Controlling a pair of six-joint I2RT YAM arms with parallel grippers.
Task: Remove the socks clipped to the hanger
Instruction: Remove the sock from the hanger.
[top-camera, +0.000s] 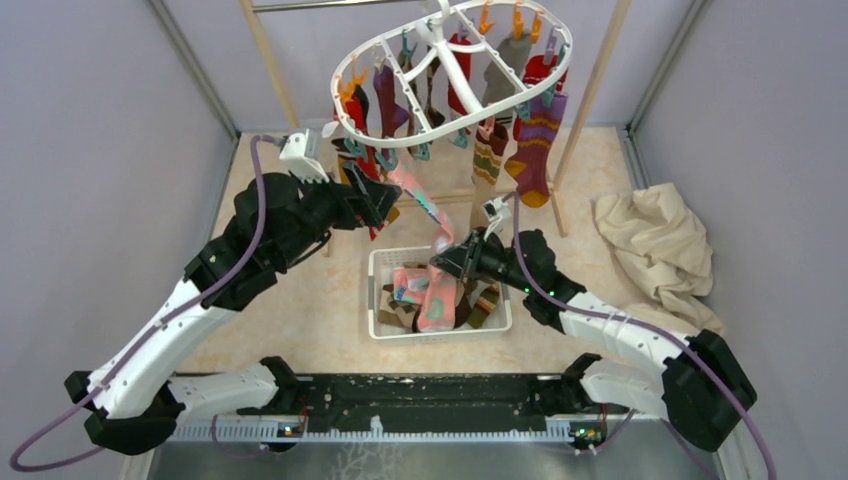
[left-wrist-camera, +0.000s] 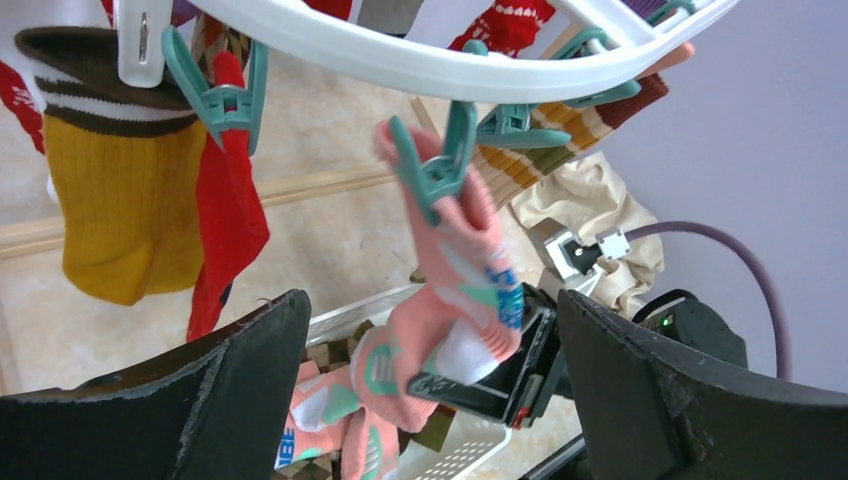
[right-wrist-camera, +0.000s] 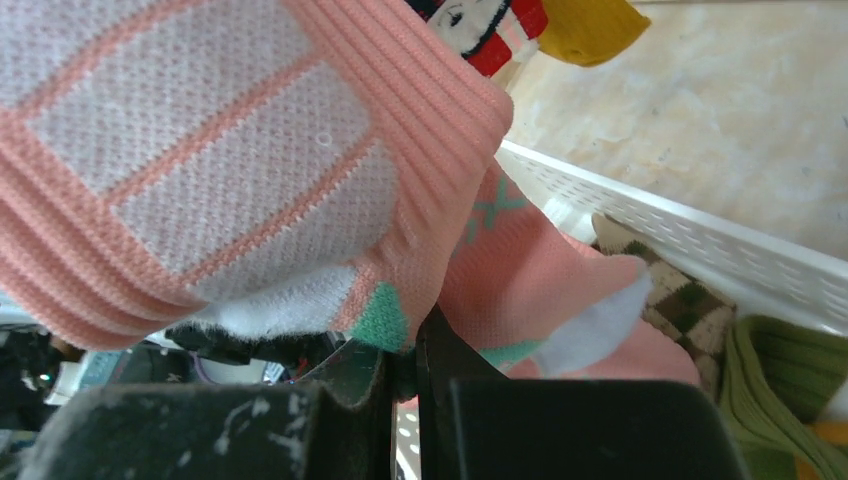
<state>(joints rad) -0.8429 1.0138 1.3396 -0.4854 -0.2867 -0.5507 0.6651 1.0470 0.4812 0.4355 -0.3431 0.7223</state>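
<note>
The white oval hanger (top-camera: 455, 95) hangs at top centre with several socks clipped under it. A pink sock (top-camera: 420, 205) still hangs from a teal clip (left-wrist-camera: 435, 165) on the hanger's near rim (left-wrist-camera: 400, 60). My right gripper (top-camera: 447, 257) is shut on the pink sock's lower end (right-wrist-camera: 300, 180), just above the basket. My left gripper (top-camera: 378, 203) is open and empty, its fingers (left-wrist-camera: 215, 390) on either side of the view, just left of the pink sock below the rim. A yellow-brown sock (left-wrist-camera: 125, 190) and a red sock (left-wrist-camera: 230, 210) hang nearby.
A white slotted basket (top-camera: 385, 325) holds several dropped socks, pink, argyle and green. Wooden rack poles (top-camera: 590, 90) stand behind the hanger. A cream cloth (top-camera: 655, 245) lies at the right. Grey walls close in both sides.
</note>
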